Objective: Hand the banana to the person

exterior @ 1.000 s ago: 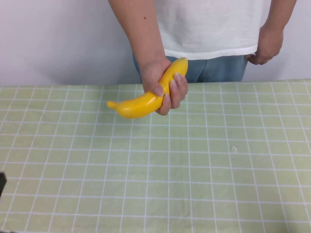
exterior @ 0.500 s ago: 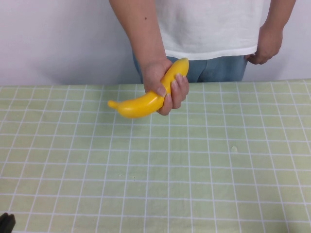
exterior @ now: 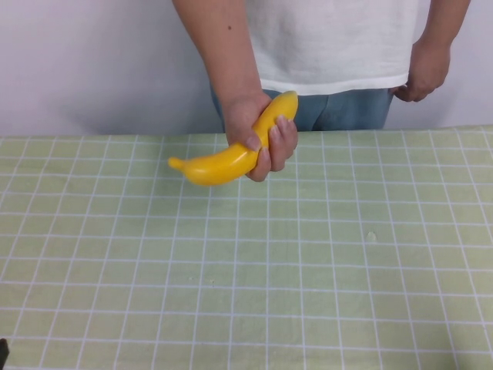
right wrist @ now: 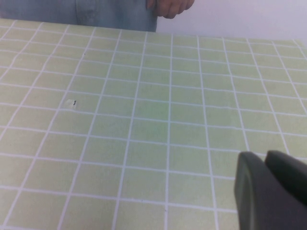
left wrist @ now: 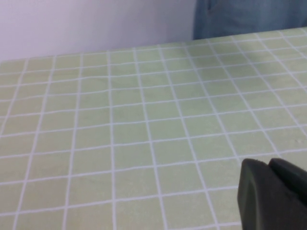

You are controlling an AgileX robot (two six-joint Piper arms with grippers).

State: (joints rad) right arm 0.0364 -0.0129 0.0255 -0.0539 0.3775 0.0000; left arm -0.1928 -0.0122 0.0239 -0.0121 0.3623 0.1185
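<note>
The person (exterior: 331, 38), in a white T-shirt and blue jeans, stands behind the far edge of the table. One hand (exterior: 258, 131) grips the yellow banana (exterior: 223, 162) and holds it above the table, stem end to the left. My left gripper (left wrist: 268, 163) is shut and empty, low over the near left of the table. Only a dark sliver of it (exterior: 1, 351) shows in the high view's bottom left corner. My right gripper (right wrist: 265, 155) is shut and empty over the near right of the table, outside the high view. The banana does not show in either wrist view.
The table is covered by a light green cloth with a white grid (exterior: 308, 270). A small speck (exterior: 371, 236) lies on it right of centre. A white wall stands behind the person. The person's other hand (exterior: 420, 73) hangs at the hip.
My left gripper has drawn back down and almost out of the bottom left corner of the high view. The person's hand and the banana have stayed almost still.
</note>
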